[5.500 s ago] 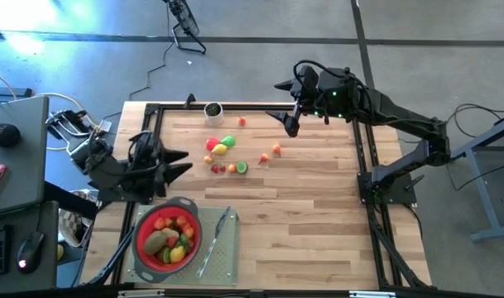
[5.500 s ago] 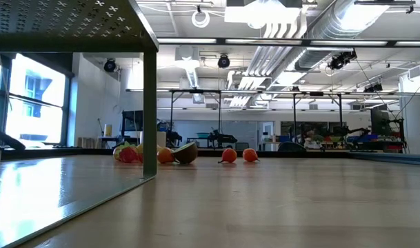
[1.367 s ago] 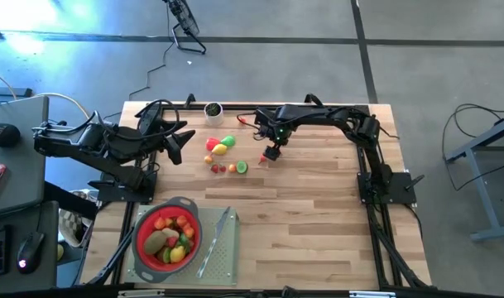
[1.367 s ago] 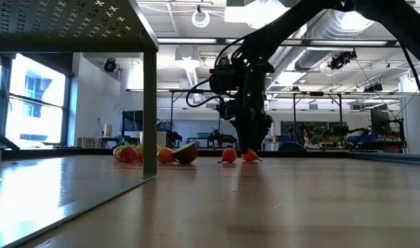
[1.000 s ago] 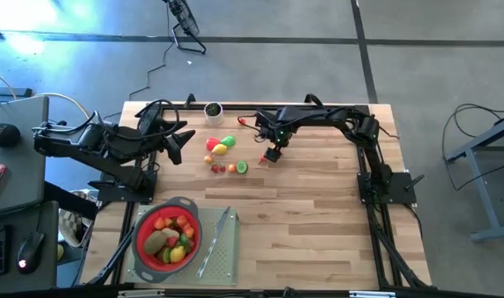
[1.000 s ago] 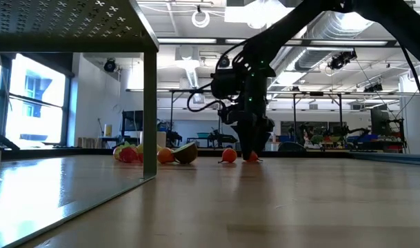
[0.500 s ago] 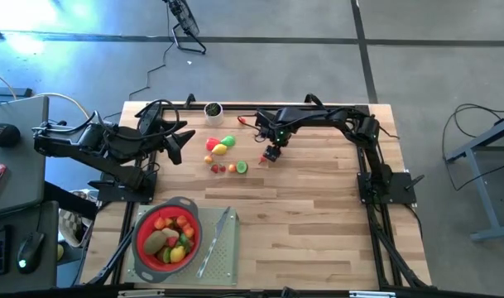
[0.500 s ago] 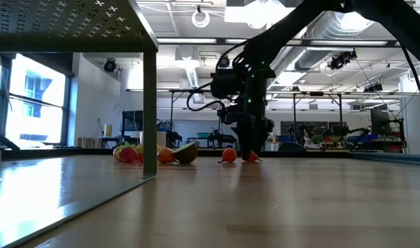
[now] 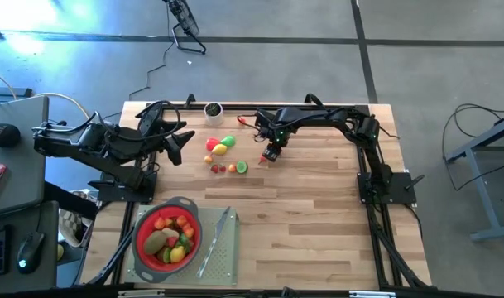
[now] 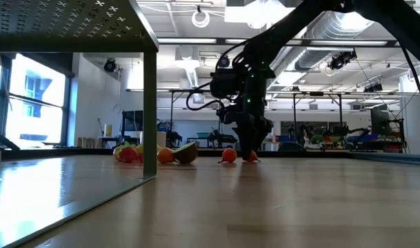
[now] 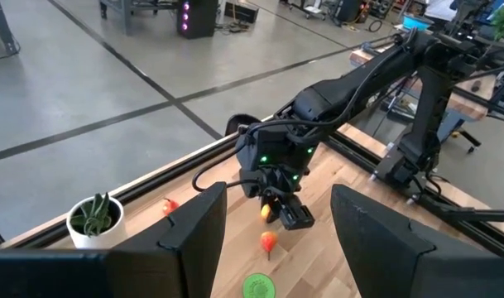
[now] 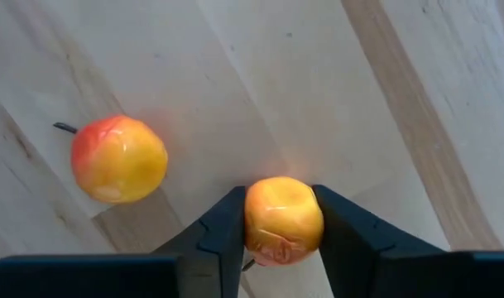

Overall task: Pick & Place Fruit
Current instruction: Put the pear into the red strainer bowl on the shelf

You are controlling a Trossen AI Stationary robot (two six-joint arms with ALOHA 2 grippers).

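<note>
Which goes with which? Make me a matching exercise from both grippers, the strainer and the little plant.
1. right gripper
2. left gripper
3. red strainer
4. potted plant

A. at the table's far edge
B. closed on a yellow-orange fruit
C. open, at the table's left side
D. holding several fruits, beside the knife

Pairs: 1-B, 2-C, 3-D, 4-A

A yellow-orange fruit is seen between dark fingers; beside it, a red-and-yellow fruit on the pale, wood-grained table.
</note>
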